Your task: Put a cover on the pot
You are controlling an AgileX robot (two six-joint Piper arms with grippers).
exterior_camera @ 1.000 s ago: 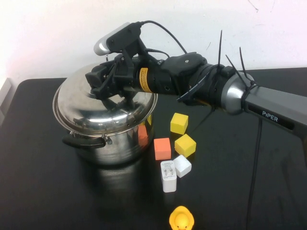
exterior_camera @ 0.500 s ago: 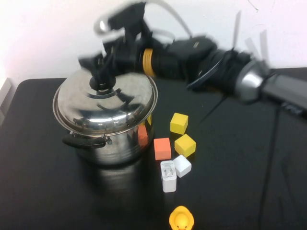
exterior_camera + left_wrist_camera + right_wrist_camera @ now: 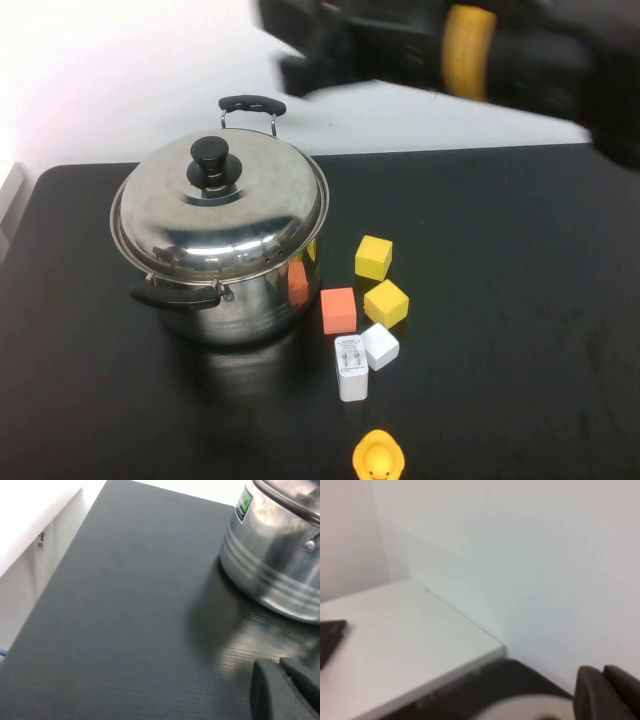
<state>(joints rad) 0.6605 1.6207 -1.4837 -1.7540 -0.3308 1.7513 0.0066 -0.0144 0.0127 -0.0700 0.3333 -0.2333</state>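
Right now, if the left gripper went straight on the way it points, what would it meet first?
Probably the pot, its steel wall just ahead of the left gripper well above the table; depth is unclear. The right gripper hangs high to the right of the pot.

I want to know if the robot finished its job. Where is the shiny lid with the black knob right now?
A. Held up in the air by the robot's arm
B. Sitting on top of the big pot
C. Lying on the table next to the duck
B: the lid sits on the pot, while the right gripper is up above and to the right of it, holding nothing; the left gripper is well above the table, in front of the pot.
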